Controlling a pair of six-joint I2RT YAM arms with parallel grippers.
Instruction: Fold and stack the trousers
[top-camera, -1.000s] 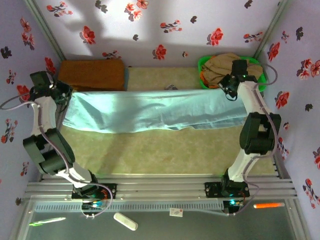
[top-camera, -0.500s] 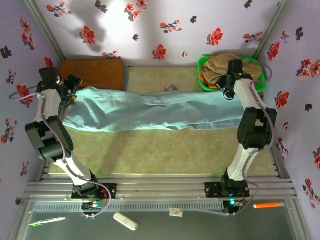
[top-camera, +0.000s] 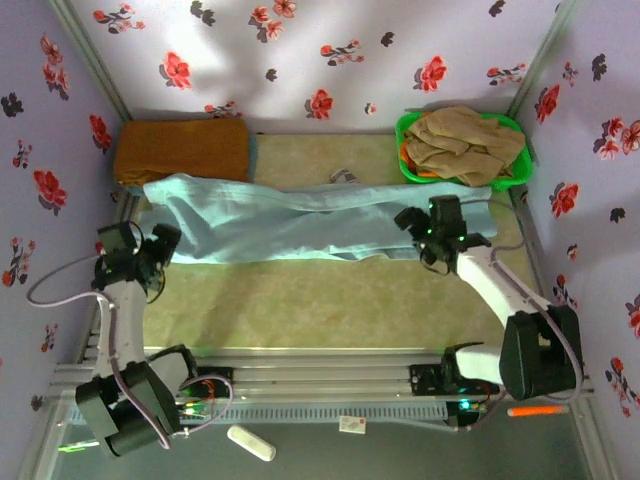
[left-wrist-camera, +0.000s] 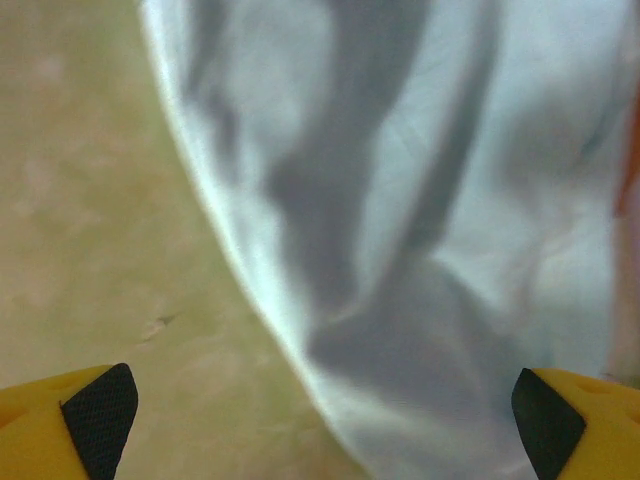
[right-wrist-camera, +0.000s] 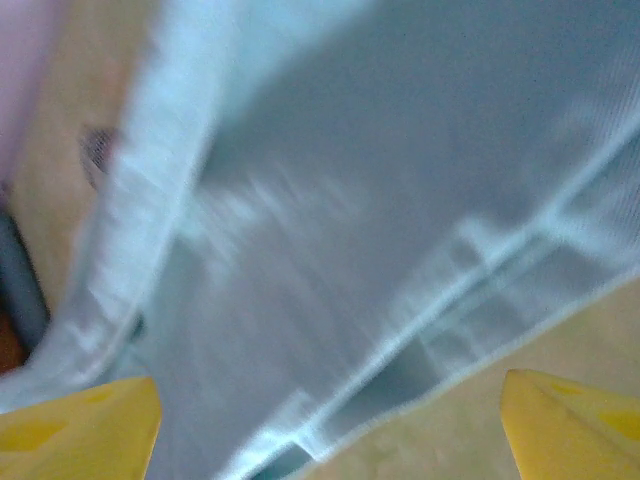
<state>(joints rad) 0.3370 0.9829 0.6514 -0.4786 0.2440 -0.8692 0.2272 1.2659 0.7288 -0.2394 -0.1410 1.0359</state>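
While the trousers (top-camera: 290, 225) lie stretched across the far half of the surface (top-camera: 300, 300), both the left fingers (left-wrist-camera: 60, 430) and right fingers (right-wrist-camera: 570, 420) hang spread wide, gripping nothing, at opposite ends.

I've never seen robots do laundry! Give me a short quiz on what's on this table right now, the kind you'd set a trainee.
1. True or false: the trousers lie stretched out across the table, left to right.
2. What is in the green basket at the back right? A) a beige-tan garment B) folded blue jeans C) red socks
3. Fill the gap: the left gripper and the right gripper both have their jaws ____.
Key: 1 true; 2 A; 3 open.
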